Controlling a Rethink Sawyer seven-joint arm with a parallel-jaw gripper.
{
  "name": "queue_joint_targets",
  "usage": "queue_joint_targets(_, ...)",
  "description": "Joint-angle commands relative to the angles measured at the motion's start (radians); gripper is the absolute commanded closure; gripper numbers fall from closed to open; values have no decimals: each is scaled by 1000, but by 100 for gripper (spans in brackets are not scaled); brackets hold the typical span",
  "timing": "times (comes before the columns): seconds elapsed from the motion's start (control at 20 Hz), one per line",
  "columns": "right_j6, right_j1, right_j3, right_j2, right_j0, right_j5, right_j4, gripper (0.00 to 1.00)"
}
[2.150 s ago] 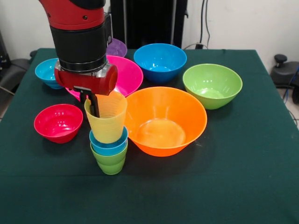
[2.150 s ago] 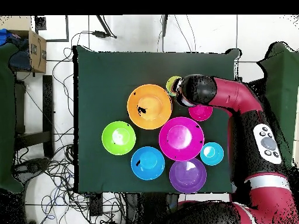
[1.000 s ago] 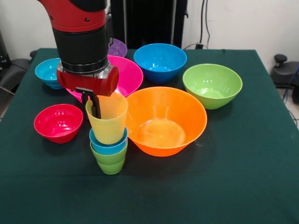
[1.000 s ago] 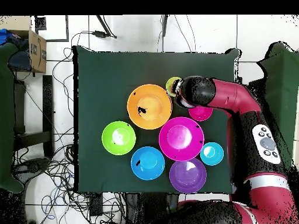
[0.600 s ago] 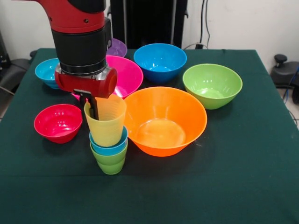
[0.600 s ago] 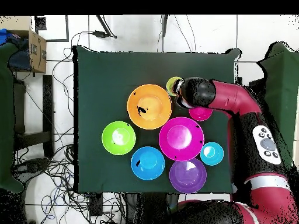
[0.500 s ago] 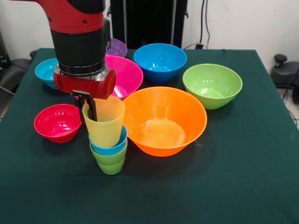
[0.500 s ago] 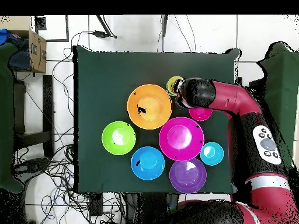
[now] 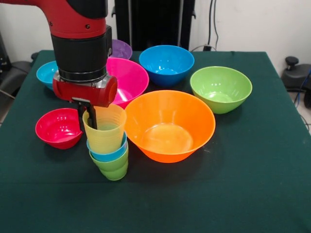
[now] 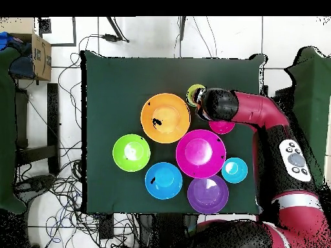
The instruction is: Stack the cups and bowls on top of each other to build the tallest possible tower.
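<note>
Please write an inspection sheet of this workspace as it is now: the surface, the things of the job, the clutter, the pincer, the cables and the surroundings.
Surface: table covered with dark green cloth.
Job's things: tower of three nested cups, green cup lowest, blue cup in the middle, yellow cup on top, leaning slightly. Beside it the orange bowl and red bowl; farther back the pink bowl, teal bowl, purple bowl, blue bowl and green bowl, all loose and upright.
Clutter: nothing seen.
Pincer: pincer at the yellow cup's rim, one finger inside, one outside.
Cables: many lie on the floor around the table.
Surroundings: cardboard box on the floor.
</note>
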State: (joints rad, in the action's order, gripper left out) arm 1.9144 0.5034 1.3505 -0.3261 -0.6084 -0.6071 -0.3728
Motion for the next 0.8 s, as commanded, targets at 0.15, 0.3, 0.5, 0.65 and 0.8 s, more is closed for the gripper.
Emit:
queue_joint_targets(0.15,-124,-71,69,-76,0,47,-66,100)
queue_joint_targets(0.3,-122,-72,72,-82,-2,36,-58,100)
queue_joint_targets(0.5,-116,-70,82,-90,-2,25,-48,100)
queue_joint_targets(0.65,-116,-73,85,-93,-5,31,-50,100)
queue_joint_targets(0.8,-117,-76,85,-95,-8,37,-54,100)
